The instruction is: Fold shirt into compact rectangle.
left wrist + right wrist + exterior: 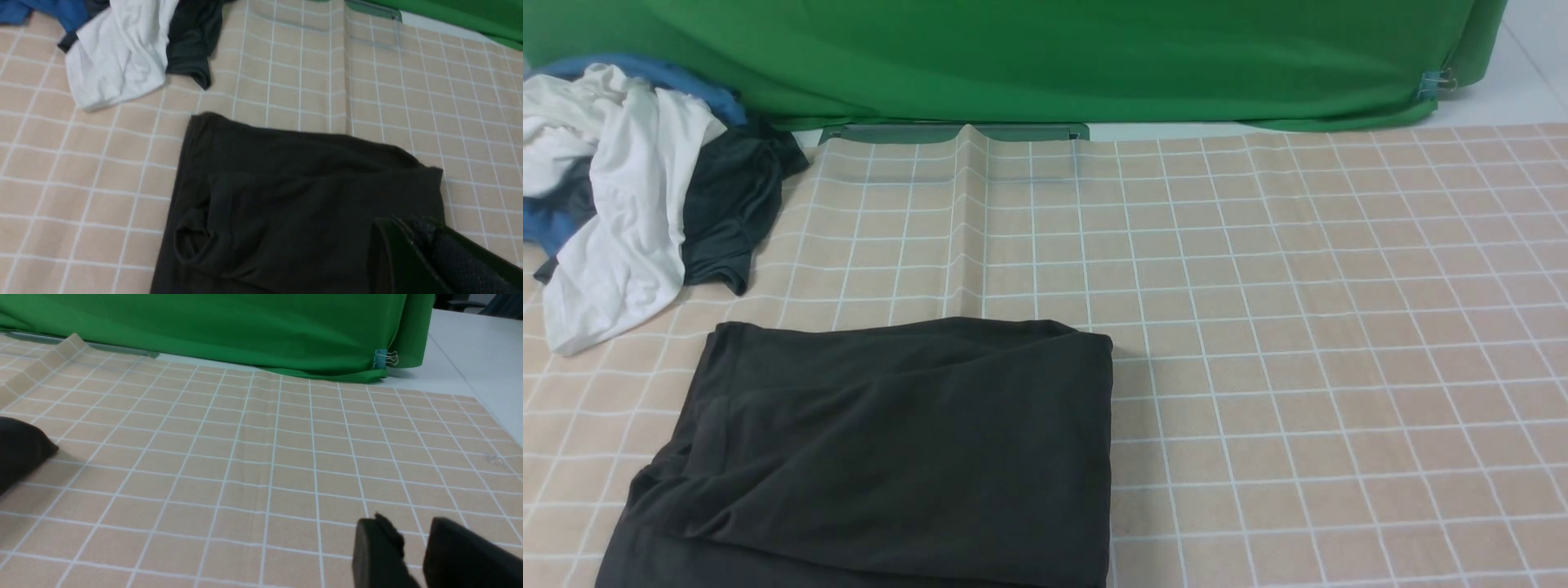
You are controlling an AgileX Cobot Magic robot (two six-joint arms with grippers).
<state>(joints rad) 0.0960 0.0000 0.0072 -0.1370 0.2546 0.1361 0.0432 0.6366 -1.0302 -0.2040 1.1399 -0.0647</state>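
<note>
Black shirt lies folded in the lower left of the front view; the fold looks almost finished to me.

In the front view the shirt is a thick dark block on the checked cloth, with straight top and right edges, but the lower left part bulges and has loose wrinkles, so I judge it needs some tidying or one more fold. My left claw shows in the lower right of its own wrist view, above the shirt's corner; its fingers are pressed together and I see no fabric caught between them. My right claw hangs over bare cloth, well apart from the shirt, fingers a little spread, holding nothing. A pile of other clothes sits in the upper left.
</note>
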